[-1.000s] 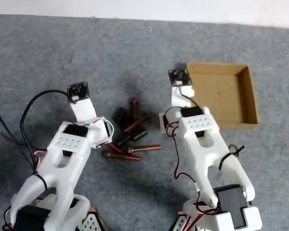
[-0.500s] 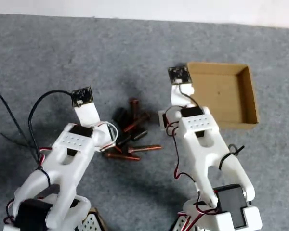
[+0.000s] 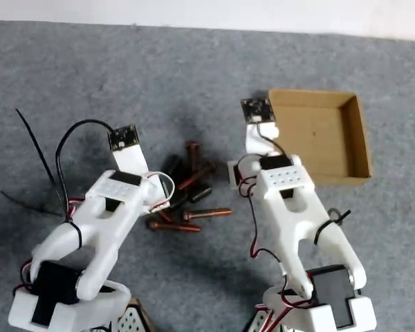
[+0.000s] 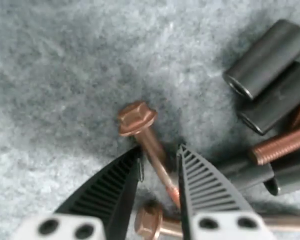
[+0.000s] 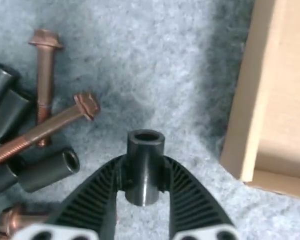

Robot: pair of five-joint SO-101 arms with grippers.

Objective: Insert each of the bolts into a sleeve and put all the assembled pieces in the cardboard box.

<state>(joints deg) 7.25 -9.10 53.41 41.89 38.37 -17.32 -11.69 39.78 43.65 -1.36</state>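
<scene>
Left gripper [image 4: 159, 151] is narrowly open, jaws straddling the shank of a copper bolt [image 4: 136, 119]. The bolt lies flat on the grey carpet [image 4: 65, 75] at the edge of the loose pile of bolts and sleeves [image 3: 191, 185] between the two arms; can't tell if the jaws touch it. Right gripper [image 5: 144, 165] is clamped on a dark sleeve [image 5: 145, 145], open bore facing away from the wrist, near the side wall of the cardboard box [image 5: 250, 100].
</scene>
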